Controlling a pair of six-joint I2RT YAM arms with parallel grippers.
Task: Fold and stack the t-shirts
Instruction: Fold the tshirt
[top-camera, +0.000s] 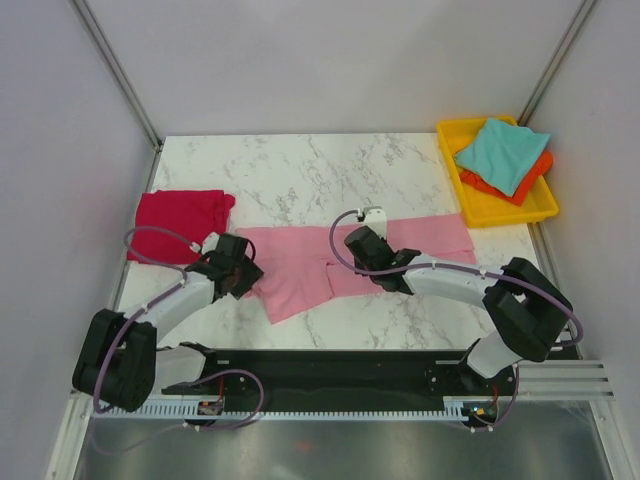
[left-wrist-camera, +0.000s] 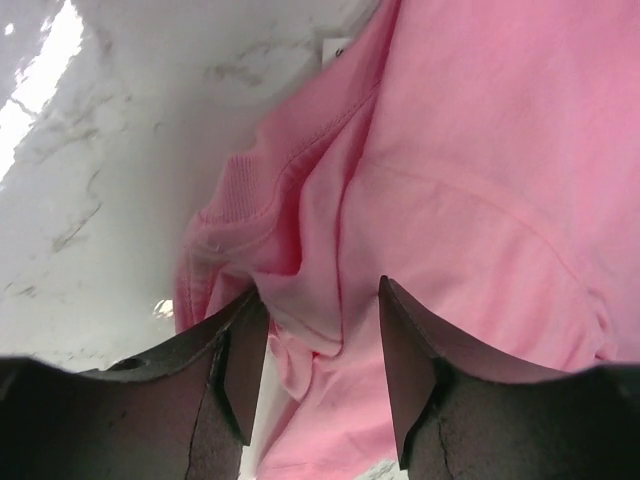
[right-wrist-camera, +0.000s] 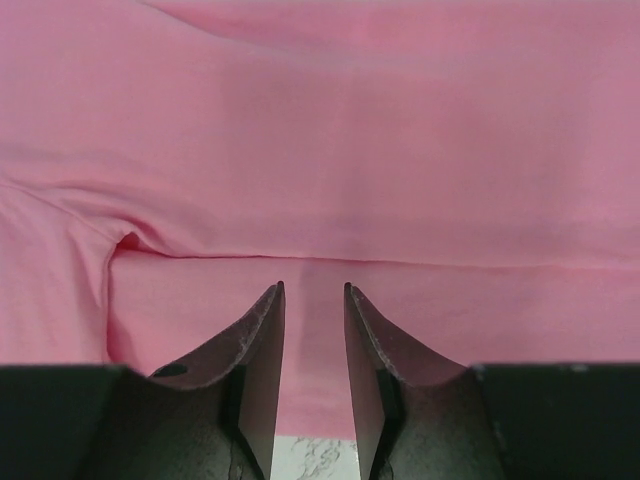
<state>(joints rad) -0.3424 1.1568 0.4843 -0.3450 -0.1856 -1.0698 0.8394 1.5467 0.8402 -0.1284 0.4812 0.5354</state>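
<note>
the yellow tray (top-camera: 500, 212) at the far right corner holds the teal t-shirt (top-camera: 497, 150), which lies on the orange t-shirt (top-camera: 537, 172). the left gripper (left-wrist-camera: 320, 290) stands half spread astride a bunched fold of the light pink t-shirt (top-camera: 300, 270) (pinching or not, i cannot tell). the right gripper (right-wrist-camera: 313, 287), narrowly parted, is a little above flat pink cloth near the hem and grips nothing. the folded crimson t-shirt (top-camera: 183, 222) lies at the left edge, with bare marble table (top-camera: 300, 170) beyond.
</note>
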